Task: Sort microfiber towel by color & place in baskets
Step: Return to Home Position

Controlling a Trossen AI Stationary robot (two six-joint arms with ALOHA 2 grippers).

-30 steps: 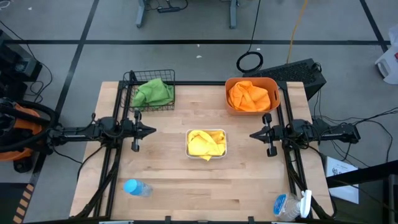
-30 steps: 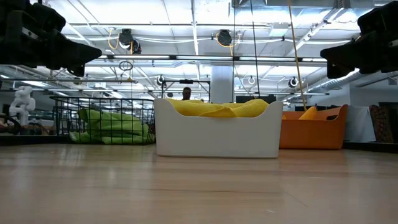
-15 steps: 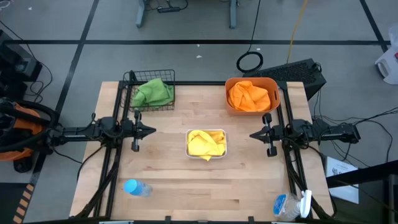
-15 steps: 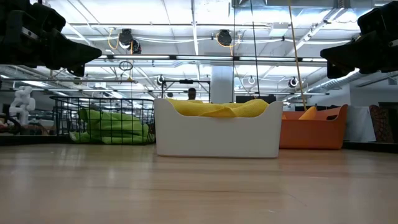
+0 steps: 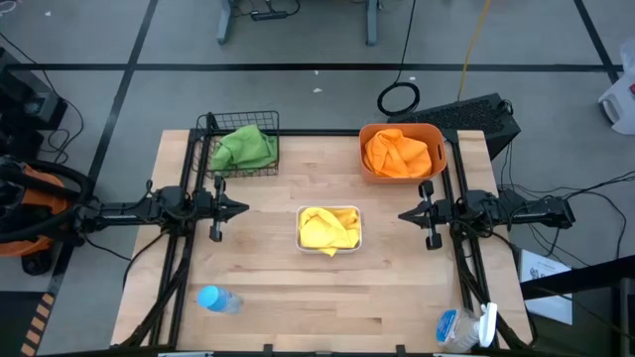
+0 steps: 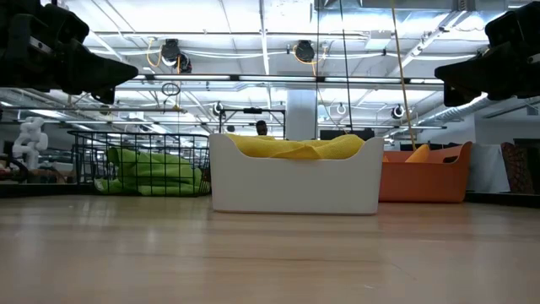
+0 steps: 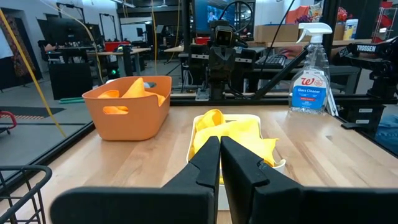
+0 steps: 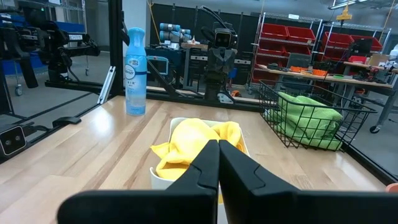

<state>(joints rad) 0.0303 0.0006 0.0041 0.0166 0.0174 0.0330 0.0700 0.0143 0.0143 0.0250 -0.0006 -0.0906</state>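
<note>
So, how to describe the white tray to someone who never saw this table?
On the wooden table, look midway between the left gripper and right gripper. The white tray sits there, holding yellow towels. Unlike the black wire basket and orange tub farther back, it is solid white and rectangular.

Blue bottle (image 5: 216, 298), spray bottle (image 5: 466, 327), wooden table (image 5: 268, 273)

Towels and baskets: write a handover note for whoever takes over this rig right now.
Left pincer: shut, empty, above the left side of the table.
Right pincer: shut, empty, above the right side.
Green towels in the black wire basket; orange towels in the orange tub; yellow towels in the white tray.
Done: no towel lies loose, so sorting looks complete.
Left: probably only parking the arms.
</note>
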